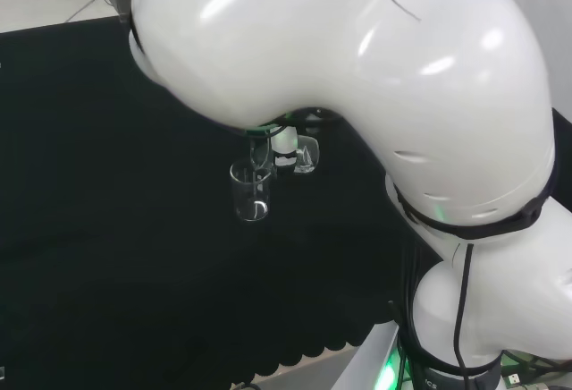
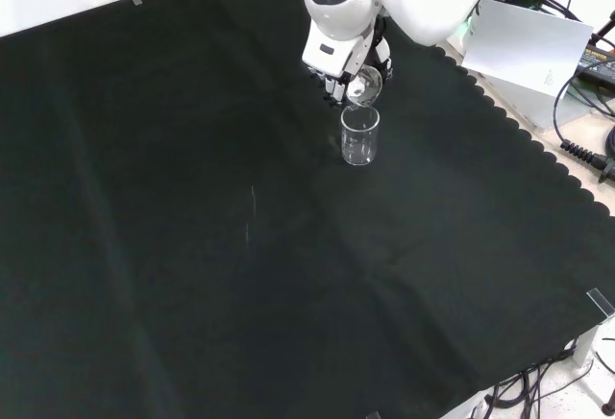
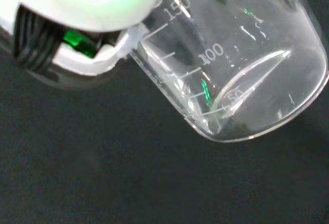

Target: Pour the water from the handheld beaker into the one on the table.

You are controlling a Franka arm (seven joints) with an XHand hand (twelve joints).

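A clear glass beaker (image 2: 359, 136) stands upright on the black cloth; the head view shows it too (image 1: 250, 191). Just above its rim hangs a second, handheld beaker (image 2: 366, 86), tipped over with its mouth toward the standing one. The hand (image 2: 335, 77) is curled round it, mostly hidden under the arm's white link. In the head view the tilted beaker (image 1: 302, 153) shows beside the hand (image 1: 284, 142). Up close, the held beaker (image 3: 236, 80) lies slanted, with printed scale marks and a thin curved line near its base. How much water either holds I cannot tell.
The arm's big white links (image 1: 357, 77) cover the right of the head view. Black cloth (image 2: 192, 246) spreads wide around the beakers. In the front view, its scalloped edge (image 2: 524, 140) runs along the right, with a white sheet (image 2: 528, 44) and cables beyond.
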